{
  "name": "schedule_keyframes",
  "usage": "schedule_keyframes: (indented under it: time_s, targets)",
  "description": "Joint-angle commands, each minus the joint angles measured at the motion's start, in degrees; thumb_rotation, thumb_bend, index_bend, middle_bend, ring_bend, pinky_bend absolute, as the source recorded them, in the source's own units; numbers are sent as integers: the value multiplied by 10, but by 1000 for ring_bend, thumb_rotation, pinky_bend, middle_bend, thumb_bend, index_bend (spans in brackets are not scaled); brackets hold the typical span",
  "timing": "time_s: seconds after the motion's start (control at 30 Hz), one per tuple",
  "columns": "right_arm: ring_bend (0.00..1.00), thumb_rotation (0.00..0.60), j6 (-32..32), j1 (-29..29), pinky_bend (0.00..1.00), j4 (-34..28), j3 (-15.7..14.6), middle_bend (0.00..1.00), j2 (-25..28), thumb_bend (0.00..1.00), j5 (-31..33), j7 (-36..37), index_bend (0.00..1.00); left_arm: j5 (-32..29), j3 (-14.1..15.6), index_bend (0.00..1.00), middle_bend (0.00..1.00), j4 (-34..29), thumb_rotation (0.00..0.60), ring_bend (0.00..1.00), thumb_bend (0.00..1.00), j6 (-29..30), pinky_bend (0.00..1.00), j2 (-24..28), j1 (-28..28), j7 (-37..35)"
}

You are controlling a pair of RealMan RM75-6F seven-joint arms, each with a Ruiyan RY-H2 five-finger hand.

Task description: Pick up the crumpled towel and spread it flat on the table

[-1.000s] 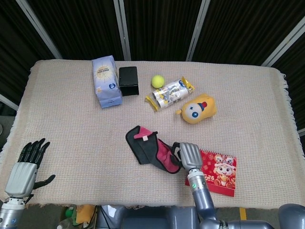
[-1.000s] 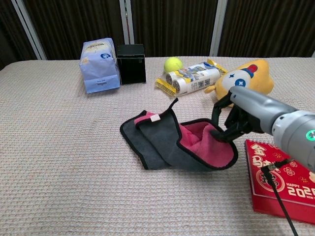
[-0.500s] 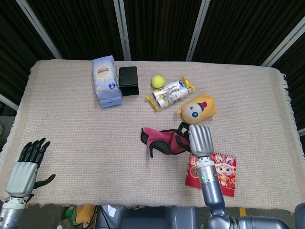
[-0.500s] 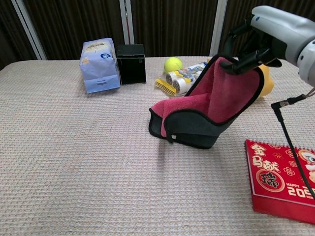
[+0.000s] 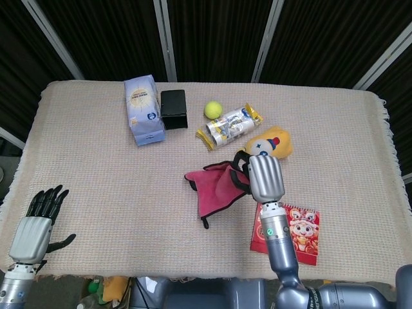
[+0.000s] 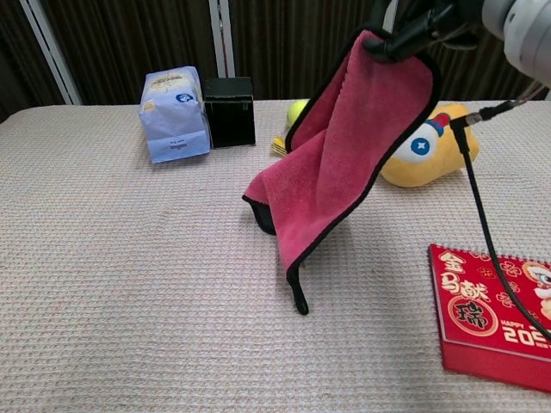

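Chest view has the right robot hand [image 6: 430, 19] up top, pinching one edge of the pink towel [image 6: 344, 146], which hangs down with its lower corner just touching the tabletop [image 6: 129, 284]. It dangles in front of the yellow plush [image 6: 422, 151], beside the red calendar [image 6: 495, 314]. Left robot hand [image 5: 35, 225] sits near the front-left edge, fingers spread, holding nothing.

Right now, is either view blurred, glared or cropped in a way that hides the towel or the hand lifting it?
Head view: sharp, evenly lit, no glare; the right hand covers part of the towel. Chest view: towel crisp with a faint shadow on the table; the right hand is cropped by the top edge.
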Motion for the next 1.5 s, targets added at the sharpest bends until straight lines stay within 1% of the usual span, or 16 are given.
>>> schedule_keyframes:
  time_s: [0.03, 0.23, 0.37, 0.6, 0.73, 0.8, 0.87, 0.93, 0.97, 1.03, 1.13, 1.23, 1.33, 1.4, 1.5]
  targets:
    - [1000, 600, 9, 16, 927, -7, 17, 1000, -5, 584, 4, -16, 661, -2, -1, 0, 0, 0, 600, 0, 0, -1, 0, 1, -1, -2]
    - [1000, 600, 20, 47, 926, -21, 56, 1000, -5, 584, 21, -43, 661, -8, -3, 0, 0, 0, 600, 0, 0, -2, 0, 3, -1, -11]
    - [1000, 600, 24, 63, 926, -29, 69, 1000, -4, 584, 30, -53, 661, -14, -6, 0, 0, 0, 600, 0, 0, -6, 0, 4, -4, -14]
    - [1000, 600, 26, 80, 927, -36, 72, 1000, 2, 585, 42, -56, 661, -23, -13, 0, 0, 0, 600, 0, 0, -10, 0, 3, -8, -19]
    - [1000, 600, 28, 83, 927, -37, 70, 1000, 6, 584, 48, -51, 661, -26, -19, 0, 0, -9, 600, 0, 0, -17, 0, 4, -16, -19]
    - [1000, 600, 29, 84, 927, -36, 68, 1000, 9, 584, 51, -49, 661, -27, -31, 0, 0, -19, 600, 0, 0, -17, 12, 5, -23, -18]
    - [1000, 600, 30, 85, 927, -35, 65, 1000, 12, 584, 55, -48, 661, -28, -46, 0, 9, -30, 600, 4, 0, -16, 51, 5, -34, -19]
    - [1000, 600, 30, 86, 927, -34, 63, 1000, 14, 584, 59, -47, 661, -32, -61, 4, 52, -42, 600, 35, 0, -20, 109, 8, -46, -16]
    - [1000, 600, 30, 87, 927, -35, 62, 1000, 15, 584, 60, -46, 661, -34, -71, 12, 103, -48, 600, 76, 0, -22, 143, 9, -54, -13]
    - [1000, 600, 31, 90, 927, -36, 60, 1000, 16, 585, 61, -44, 661, -43, -89, 39, 232, -58, 600, 187, 1, -28, 211, 13, -67, -3]
    - [1000, 600, 34, 94, 926, -38, 57, 1000, 16, 585, 62, -44, 661, -59, -117, 88, 507, -67, 600, 439, 11, -35, 399, 14, -87, 13]
    - [1000, 600, 37, 98, 926, -40, 54, 1000, 15, 584, 63, -46, 661, -78, -141, 131, 672, -70, 600, 602, 17, -46, 558, 9, -107, 24]
    - [1000, 600, 42, 102, 927, -42, 52, 1000, 14, 584, 65, -48, 661, -101, -158, 192, 776, -69, 600, 702, 27, -70, 672, 10, -130, 38]
    - [1000, 600, 45, 104, 927, -42, 50, 1000, 13, 583, 66, -50, 661, -111, -165, 210, 803, -68, 600, 726, 38, -84, 702, 9, -142, 43]
    - [1000, 600, 49, 108, 927, -42, 48, 1000, 11, 584, 68, -53, 661, -124, -174, 220, 810, -56, 600, 733, 42, -112, 713, 9, -166, 49]
